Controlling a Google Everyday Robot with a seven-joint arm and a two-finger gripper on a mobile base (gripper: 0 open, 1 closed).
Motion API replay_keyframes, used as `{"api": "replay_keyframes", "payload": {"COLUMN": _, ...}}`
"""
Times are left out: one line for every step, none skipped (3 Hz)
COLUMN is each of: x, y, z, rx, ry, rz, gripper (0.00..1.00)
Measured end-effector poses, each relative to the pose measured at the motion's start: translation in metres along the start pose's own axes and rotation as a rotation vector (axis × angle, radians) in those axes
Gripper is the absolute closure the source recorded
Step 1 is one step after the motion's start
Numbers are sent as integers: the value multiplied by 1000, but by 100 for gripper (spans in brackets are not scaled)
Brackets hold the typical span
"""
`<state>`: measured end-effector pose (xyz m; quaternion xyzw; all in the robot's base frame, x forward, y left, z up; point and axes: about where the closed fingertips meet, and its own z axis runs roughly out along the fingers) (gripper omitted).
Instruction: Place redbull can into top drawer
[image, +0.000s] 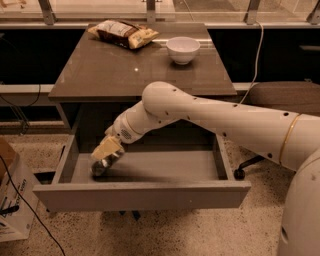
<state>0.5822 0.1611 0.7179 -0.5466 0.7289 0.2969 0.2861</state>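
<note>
Redbull can, shiny; tool inside drawer

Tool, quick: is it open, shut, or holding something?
Tool: open, low inside the open drawer, at its left end.

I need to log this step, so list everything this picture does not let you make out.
- Camera view: the claw, low in the left part of the top drawer, covers the top of the redbull can; whether the can touches the drawer floor is lost in shadow.
- Camera view: the arm and the table hide the drawer's back.
- Camera view: the right edge cuts off the robot's body.
</note>
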Motion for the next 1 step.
{"api": "replay_keyframes", "payload": {"x": 0, "y": 1, "z": 1, "rx": -2, "ry": 1, "rz": 0, "gripper": 0}}
